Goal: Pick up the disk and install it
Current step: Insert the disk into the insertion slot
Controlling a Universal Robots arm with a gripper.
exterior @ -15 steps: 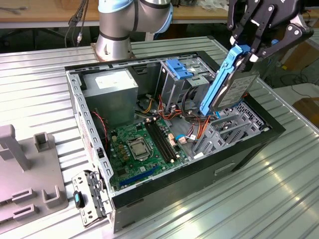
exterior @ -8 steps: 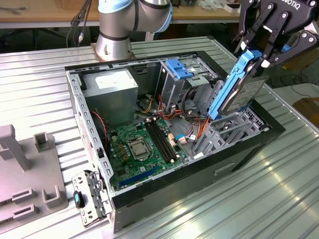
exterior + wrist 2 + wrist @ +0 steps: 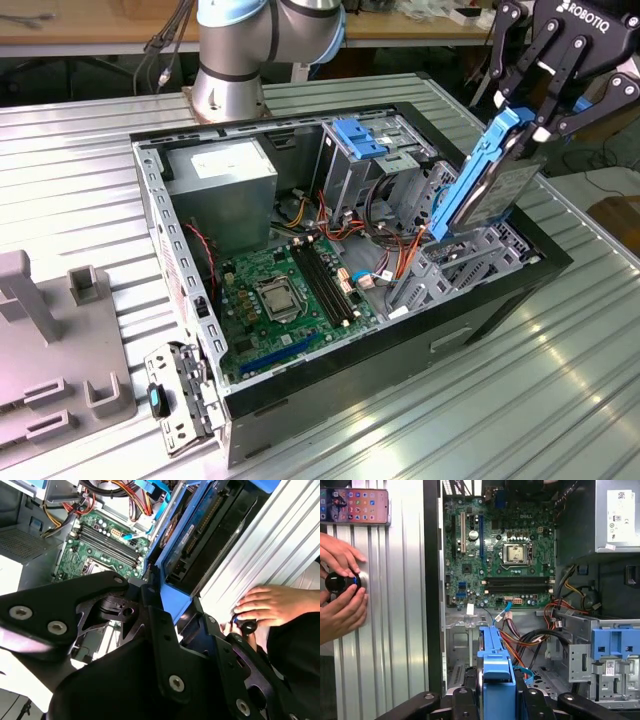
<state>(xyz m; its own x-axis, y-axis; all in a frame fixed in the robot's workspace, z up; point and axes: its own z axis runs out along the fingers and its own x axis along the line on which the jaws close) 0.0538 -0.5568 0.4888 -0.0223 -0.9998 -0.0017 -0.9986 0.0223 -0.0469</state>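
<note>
The disk (image 3: 495,185) is a grey metal drive in a bright blue carrier rail. It hangs tilted, its lower end down at the grey drive cage (image 3: 470,255) on the exterior view's right side of the open computer case (image 3: 180,300). My gripper (image 3: 527,120) is shut on the upper end of the carrier. In both wrist views the black fingers (image 3: 465,700) clamp the blue rail, with the disk (image 3: 496,672) between them and the disk's (image 3: 200,535) connector edge facing up. My gripper (image 3: 160,587) (image 3: 495,702) stands above the case opening.
Inside the case lie a green motherboard (image 3: 290,290), a grey power supply box (image 3: 220,180), a fixed blue bracket (image 3: 360,135) and orange cables (image 3: 520,645). A person's hands (image 3: 340,590) rest on a black knob beside the case, near a phone (image 3: 355,505). A grey fixture (image 3: 40,340) sits at the exterior view's left.
</note>
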